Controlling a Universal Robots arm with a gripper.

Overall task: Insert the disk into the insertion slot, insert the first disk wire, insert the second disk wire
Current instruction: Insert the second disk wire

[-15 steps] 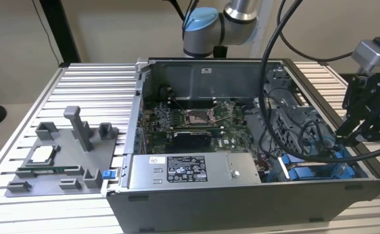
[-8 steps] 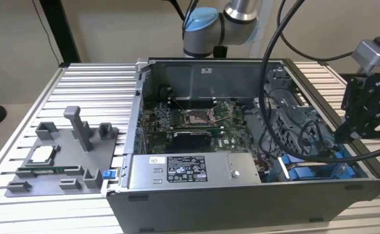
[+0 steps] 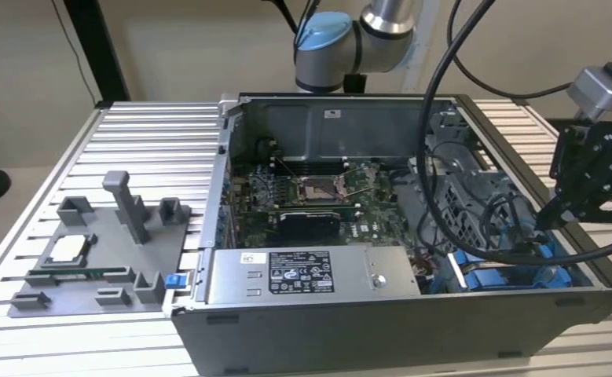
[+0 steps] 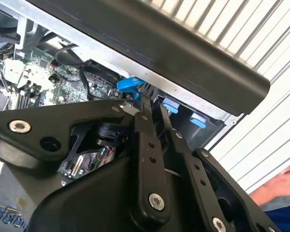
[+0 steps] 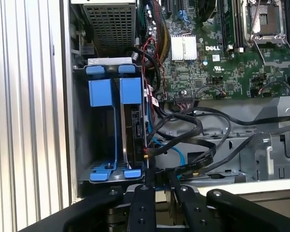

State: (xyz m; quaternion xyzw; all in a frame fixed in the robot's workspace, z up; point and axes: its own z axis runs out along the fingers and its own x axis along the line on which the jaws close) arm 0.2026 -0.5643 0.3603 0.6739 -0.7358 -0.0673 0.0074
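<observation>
The arm [image 3: 332, 39] reaches from the far side of the desk [image 3: 127, 141] over the open computer case [image 3: 390, 338]. Its wrist hangs above the corner at the exterior view's right, and the pincer [image 5: 159, 181] points down toward the insertion slot [image 5: 84, 135]. The disk [image 5: 135, 128] already stands on edge inside that slot in its blue carrier, beside a tangle of black wires [image 5: 193, 125]. The pincer's fingers [image 4: 147, 145] are drawn together at the tips just above the slot's near end; whether anything is pinched between them cannot be told.
</observation>
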